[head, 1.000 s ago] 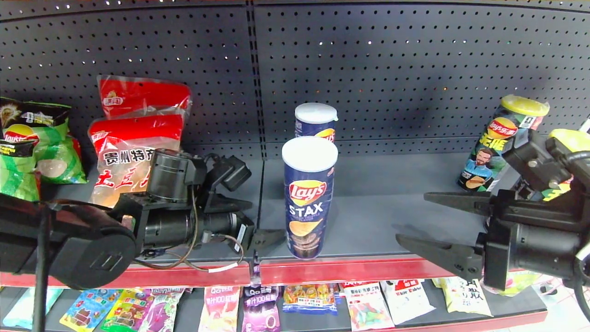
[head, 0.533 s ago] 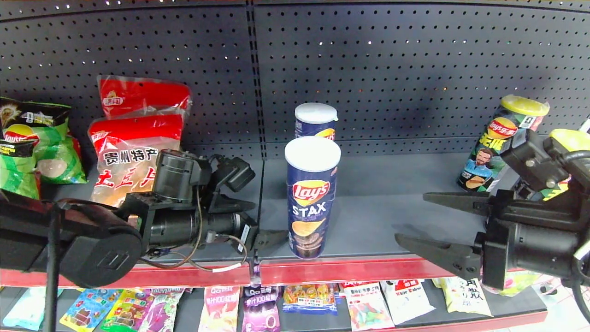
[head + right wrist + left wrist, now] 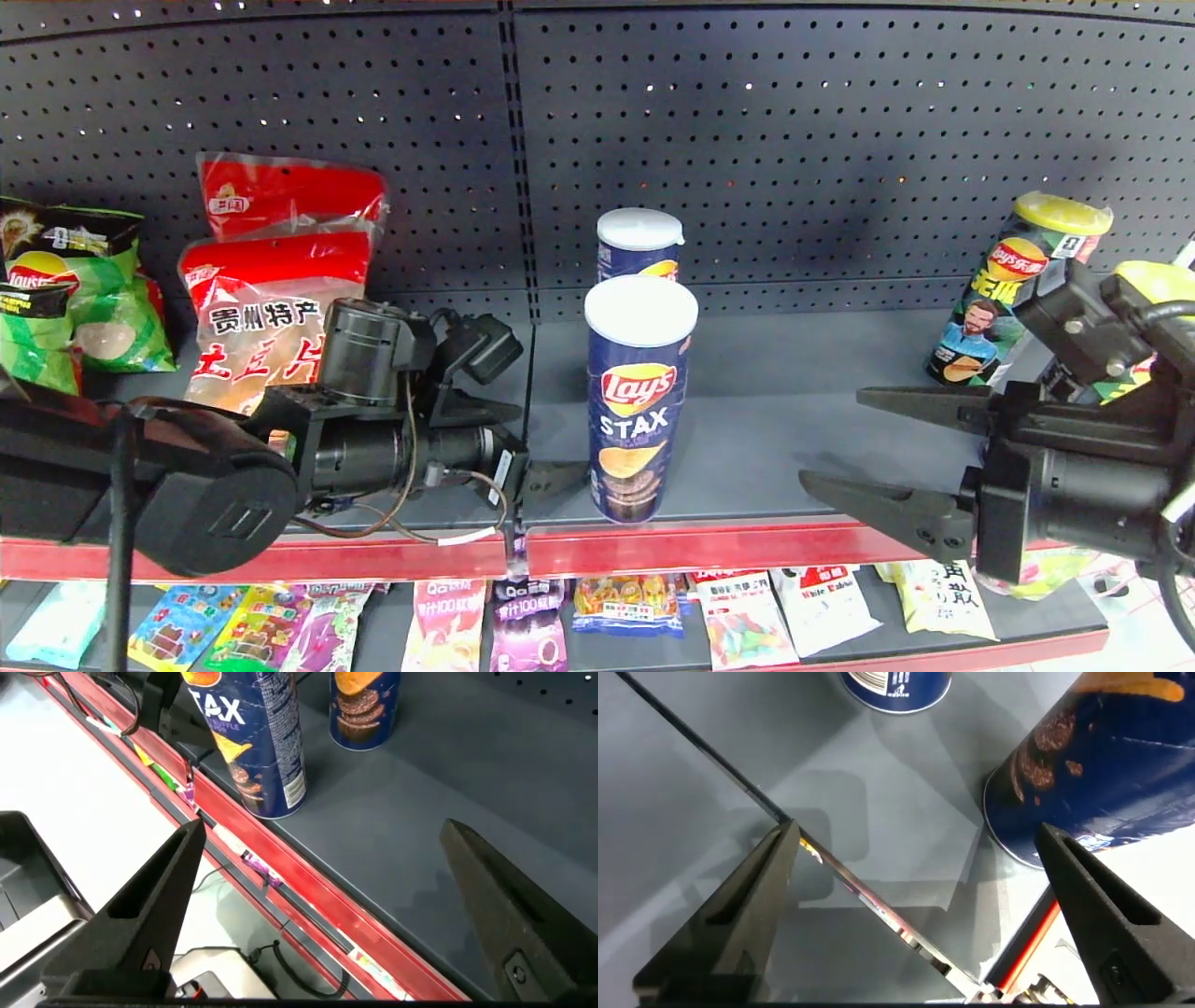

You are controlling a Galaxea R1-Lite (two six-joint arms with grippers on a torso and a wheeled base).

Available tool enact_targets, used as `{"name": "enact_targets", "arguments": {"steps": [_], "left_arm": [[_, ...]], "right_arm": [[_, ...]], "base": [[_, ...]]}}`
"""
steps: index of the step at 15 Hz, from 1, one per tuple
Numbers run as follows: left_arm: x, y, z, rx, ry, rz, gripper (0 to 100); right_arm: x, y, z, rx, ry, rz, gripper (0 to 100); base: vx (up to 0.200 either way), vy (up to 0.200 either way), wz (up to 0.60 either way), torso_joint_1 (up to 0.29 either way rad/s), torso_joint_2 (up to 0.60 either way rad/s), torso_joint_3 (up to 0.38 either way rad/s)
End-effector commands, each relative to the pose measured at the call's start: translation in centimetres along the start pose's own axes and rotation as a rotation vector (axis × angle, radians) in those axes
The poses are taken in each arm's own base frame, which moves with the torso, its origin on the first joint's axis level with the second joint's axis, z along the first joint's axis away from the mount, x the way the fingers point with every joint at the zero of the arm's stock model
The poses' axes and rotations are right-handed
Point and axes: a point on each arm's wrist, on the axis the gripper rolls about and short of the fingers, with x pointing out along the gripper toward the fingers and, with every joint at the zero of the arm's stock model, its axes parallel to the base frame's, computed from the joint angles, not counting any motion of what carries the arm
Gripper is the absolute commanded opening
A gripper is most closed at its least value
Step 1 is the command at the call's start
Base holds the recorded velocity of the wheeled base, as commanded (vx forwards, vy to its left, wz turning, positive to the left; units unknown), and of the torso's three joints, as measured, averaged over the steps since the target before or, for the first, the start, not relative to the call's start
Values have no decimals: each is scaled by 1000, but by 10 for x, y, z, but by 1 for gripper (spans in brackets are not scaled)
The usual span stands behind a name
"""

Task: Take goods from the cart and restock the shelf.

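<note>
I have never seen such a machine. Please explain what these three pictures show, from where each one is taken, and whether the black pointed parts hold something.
It is a robot with two arms, facing a shop shelf. The wide picture comes from a camera on its head; the other two come from cameras on its wrists, each looking along its own claw. The left claw and the right claw are both open and hold nothing. On the shelf stand two blue crisp cans, a front can and a back can, with red bags and green bags to the left and a green can to the right. The left claw is close beside the front can.
</note>
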Motion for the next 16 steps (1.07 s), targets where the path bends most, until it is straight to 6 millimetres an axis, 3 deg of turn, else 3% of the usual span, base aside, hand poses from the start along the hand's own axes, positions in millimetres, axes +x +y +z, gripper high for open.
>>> {"name": "enact_targets", "arguments": {"steps": [1,4,5,6,8,9,12,14,16], "left_arm": [[-1,0,0,1,-2,1,100],[-22,3,7,-11,-45,57,100],[-40,9,8,-26,-72,105,100],[-77,18,9,-39,-132,182,100],[-126,20,5,-56,-197,279,100],[-165,10,-10,-82,-204,343,100],[-239,-47,-61,-158,-162,413,100],[-272,-86,-97,-201,-117,419,100],[-294,-120,-148,-216,-92,495,100]], "right_arm": [[1,0,-1,0,4,1,100],[-4,0,-4,0,4,-10,100],[-12,-2,-7,4,-2,-44,100],[-26,-1,-12,1,-22,-68,100],[-51,3,-20,2,-24,-95,100],[-77,8,-27,7,-17,-114,100],[-137,19,-49,29,-39,-292,100],[-162,25,-70,52,-39,-486,100],[-193,43,-104,70,-44,-613,100]], "base": [[0,0,0,0,0,0],[0,0,0,0,0,0],[0,0,0,0,0,0],[0,0,0,0,0,0],[0,0,0,0,0,0],[0,0,0,0,0,0],[0,0,0,0,0,0],[0,0,0,0,0,0],[0,0,0,0,0,0]]}}
